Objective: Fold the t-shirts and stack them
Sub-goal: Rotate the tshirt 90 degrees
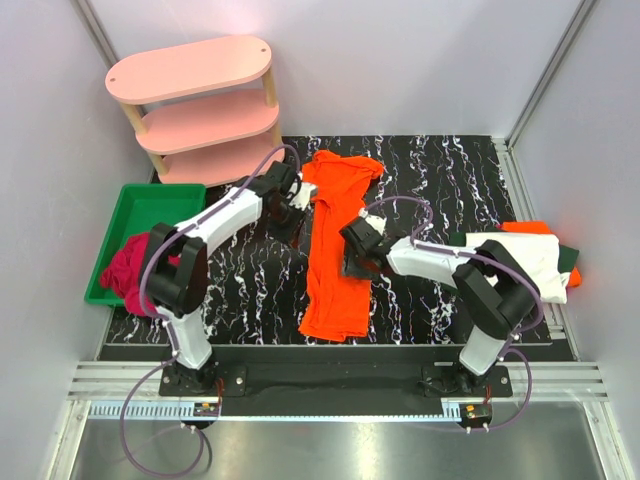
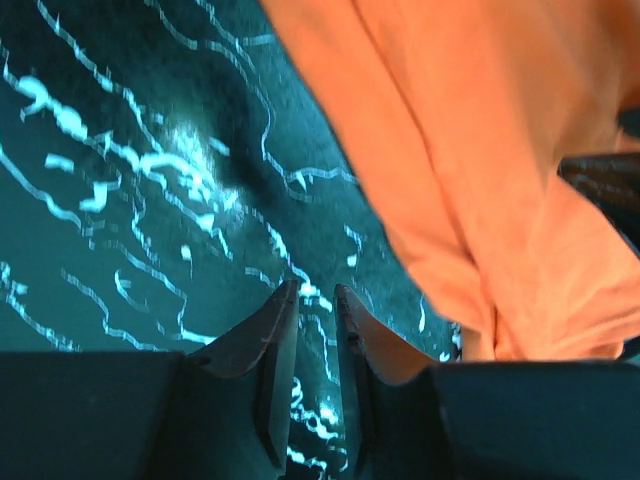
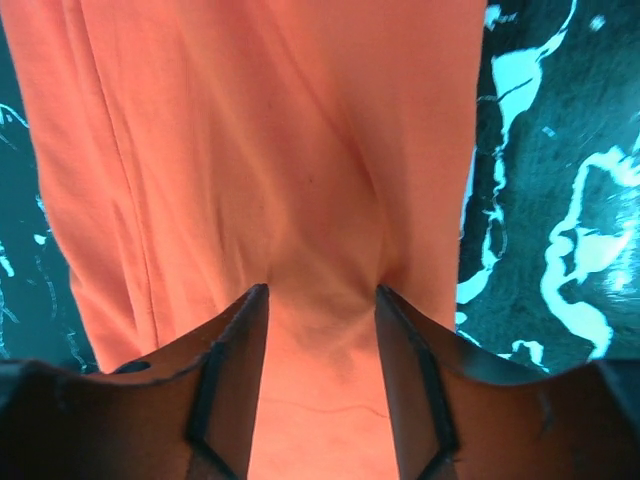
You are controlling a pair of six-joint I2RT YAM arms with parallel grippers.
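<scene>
The orange shirt lies centre, a long strip; the right claw straddles puckered cloth, released; the left claw, open and empty, sits off its far-left edge; a one-sided pinch may drag it crooked.

Work cell, overhead view. The table top is black with irregular white veining, like marble; in the left wrist view it carries a bright patch of glare. A pale grey back wall, left wall and right wall enclose it, with slanting metal frame posts at the far corners. A pink three-tier shelf with oval boards and light wooden legs stands at the far left corner. A green tray lies just in front of it, at the table's left edge. Along the near edge run a slotted metal rail and, nearer still, a brushed steel sheet. Lighting is even, with soft shadows.
</scene>
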